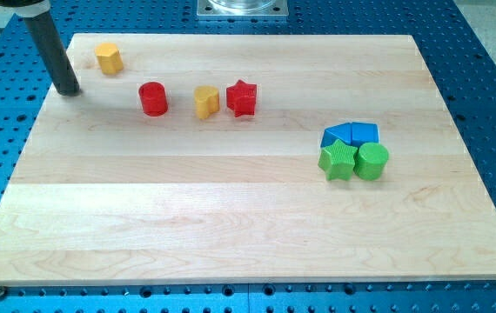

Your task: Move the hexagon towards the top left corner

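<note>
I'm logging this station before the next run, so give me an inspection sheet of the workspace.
Surface: wooden board on a blue perforated table, flat and clean.
Job's things: yellow hexagon near the board's top left corner.
Clutter: red cylinder, yellow block and red star in a row; two blue blocks, green star and green cylinder clustered at the view's right.
Grippers: none; my tip rests on the board, left of and just below the hexagon, apart from it.
Cables: nothing seen.
Surroundings: metal mount at the view's top.
</note>
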You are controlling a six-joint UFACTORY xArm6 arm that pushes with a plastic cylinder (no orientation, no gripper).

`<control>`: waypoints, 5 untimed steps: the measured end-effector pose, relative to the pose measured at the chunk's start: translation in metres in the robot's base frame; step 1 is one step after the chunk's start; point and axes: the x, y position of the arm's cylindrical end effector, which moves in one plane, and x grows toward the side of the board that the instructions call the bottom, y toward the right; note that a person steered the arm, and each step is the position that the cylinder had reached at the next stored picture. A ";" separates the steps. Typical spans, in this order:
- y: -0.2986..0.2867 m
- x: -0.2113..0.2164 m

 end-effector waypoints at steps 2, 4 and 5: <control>0.071 -0.028; 0.051 -0.051; 0.061 -0.065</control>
